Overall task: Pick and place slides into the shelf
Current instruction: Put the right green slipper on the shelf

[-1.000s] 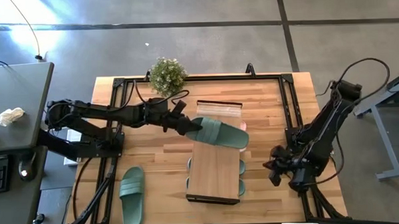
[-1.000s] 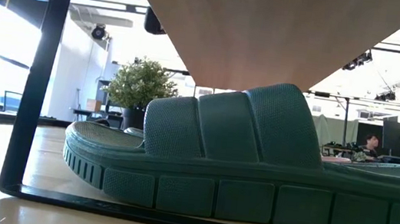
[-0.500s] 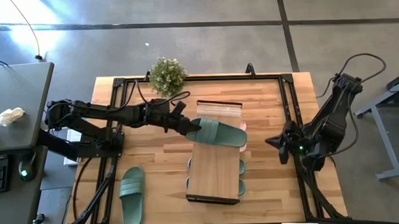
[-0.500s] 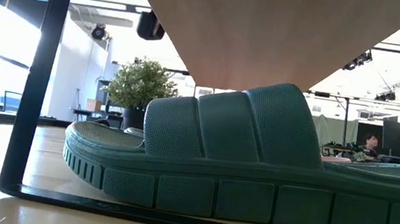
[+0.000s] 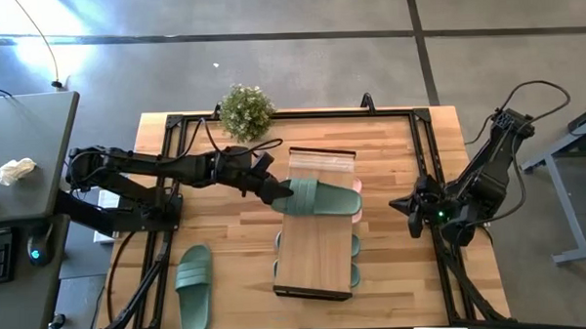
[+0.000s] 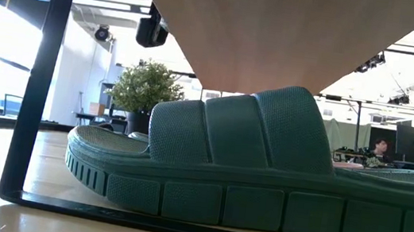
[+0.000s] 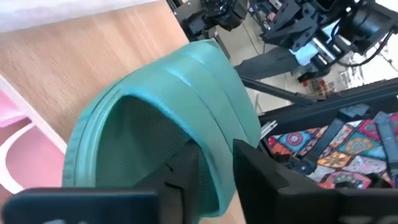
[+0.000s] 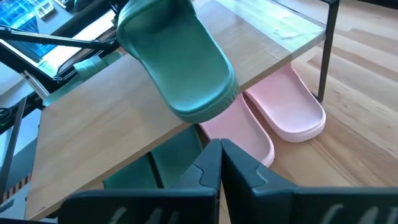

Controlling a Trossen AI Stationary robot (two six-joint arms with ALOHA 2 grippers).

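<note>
The left gripper (image 5: 277, 191) is opening on a sage green slide (image 5: 323, 197) lying across the far end of the shelf (image 5: 316, 254) top, so release looks underway, while the right gripper (image 5: 404, 206), closed and empty, waits at the right

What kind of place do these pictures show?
Probably a robotics lab or workshop in an open office: two arms fixed to a wooden table, a concrete floor around it, and desks with monitors behind.

Overhead camera straight down, low camera under shelf (image 6: 282, 30), wrist cameras close, all sharing green slide (image 5: 319, 196)
</note>
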